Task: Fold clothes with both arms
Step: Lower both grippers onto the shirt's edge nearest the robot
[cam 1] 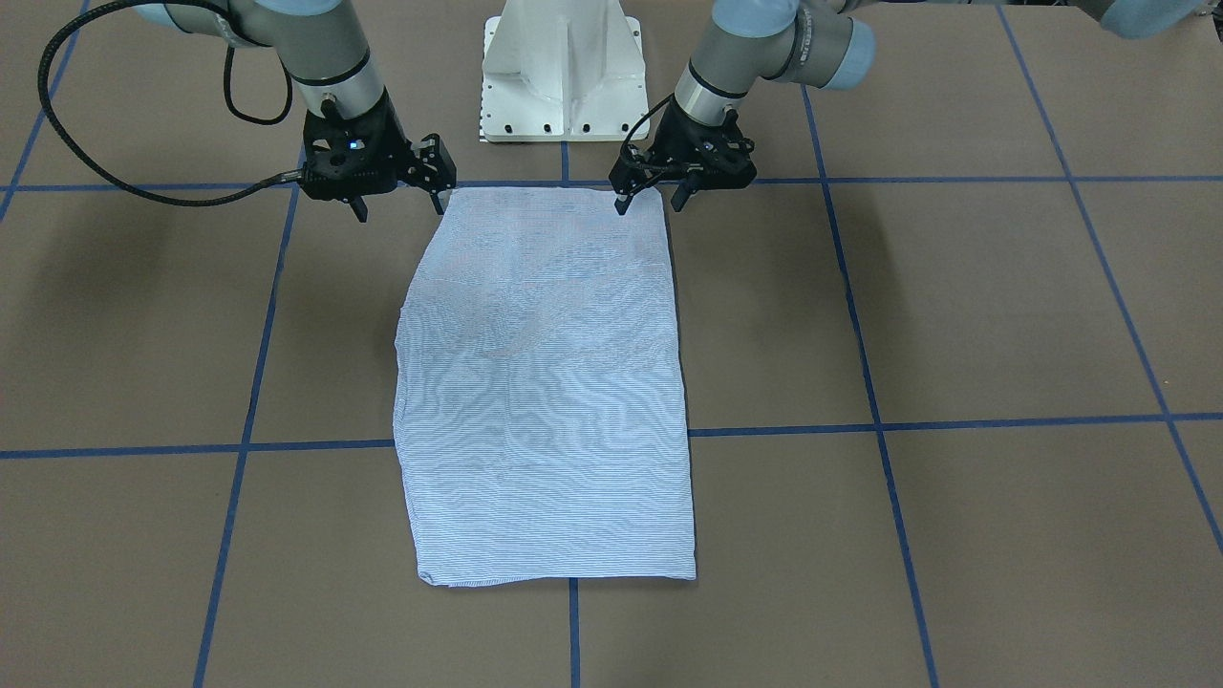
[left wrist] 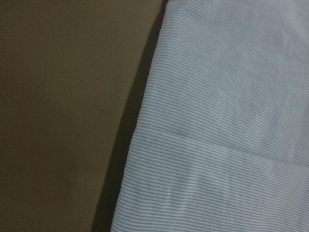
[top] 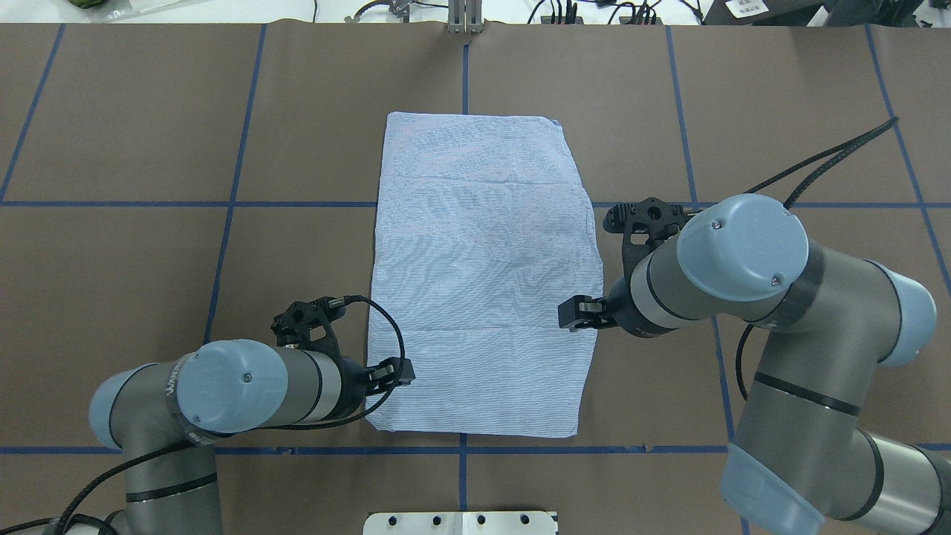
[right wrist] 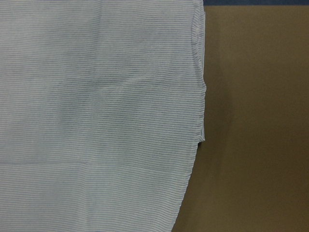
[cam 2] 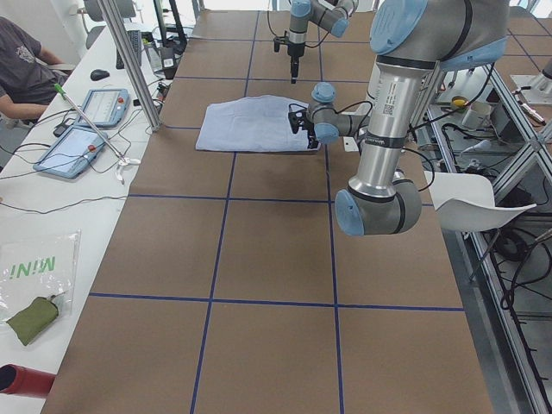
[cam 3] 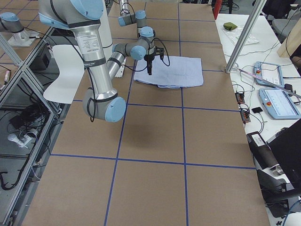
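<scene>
The light blue striped shirt point(cam 1: 545, 382) lies flat on the brown table, folded into a long rectangle point(top: 483, 275). My left gripper point(cam 1: 651, 203) hovers open at the shirt's corner nearest the robot; one fingertip point(cam 1: 621, 204) is over the cloth and the other is off its edge. Above the shirt's opposite long side my right gripper point(cam 1: 399, 206) is also open, one fingertip point(cam 1: 439, 202) at the shirt's edge and the other over bare table. Neither holds anything. The left wrist view shows only a side edge of the shirt point(left wrist: 231, 121), and the right wrist view only the shirt point(right wrist: 96, 121) and brown table.
The white pedestal base point(cam 1: 564, 76) stands just behind the shirt's near edge. Blue tape lines point(cam 1: 244, 430) grid the brown table. Along the table's far side runs a bench with tablets point(cam 2: 86, 129), a metal pole point(cam 2: 129, 60) and a seated person point(cam 2: 26, 60).
</scene>
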{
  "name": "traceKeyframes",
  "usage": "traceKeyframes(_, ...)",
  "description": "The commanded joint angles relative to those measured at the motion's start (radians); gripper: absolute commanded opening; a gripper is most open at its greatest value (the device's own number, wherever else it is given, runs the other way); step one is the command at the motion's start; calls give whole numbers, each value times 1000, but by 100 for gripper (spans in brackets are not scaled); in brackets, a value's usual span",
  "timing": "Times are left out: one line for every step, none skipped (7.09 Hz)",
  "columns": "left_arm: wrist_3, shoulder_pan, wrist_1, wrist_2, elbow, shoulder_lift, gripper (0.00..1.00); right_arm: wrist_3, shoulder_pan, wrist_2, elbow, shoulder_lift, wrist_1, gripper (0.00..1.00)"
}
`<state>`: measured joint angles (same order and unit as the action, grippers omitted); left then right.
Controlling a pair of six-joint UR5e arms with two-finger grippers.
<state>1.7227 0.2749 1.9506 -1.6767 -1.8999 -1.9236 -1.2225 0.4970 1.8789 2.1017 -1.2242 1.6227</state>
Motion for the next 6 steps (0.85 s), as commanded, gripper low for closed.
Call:
traceKeyframes(1, -6, -16, 0, 4, -2, 74, -12, -8, 2, 11, -1, -1, 100)
traceKeyframes(1, -8, -16, -1, 7, -2, 67, -12, -8, 5, 11, -1, -1, 100)
traceKeyframes(1, -17, -18, -1, 12, -2, 66, -12, -5, 6, 11, -3, -1, 100)
traceKeyframes(1, -19, -21, -1, 15, 0, 64, -12, -5, 6, 12, -3, -1, 100)
traceKeyframes(1, -20, -41, -1, 13, -5, 64, -12, -5, 8, 11, -3, -1, 100)
traceKeyframes(1, -28, -44, -3, 13, -5, 62, -12, -5, 8, 12, -3, -1, 100)
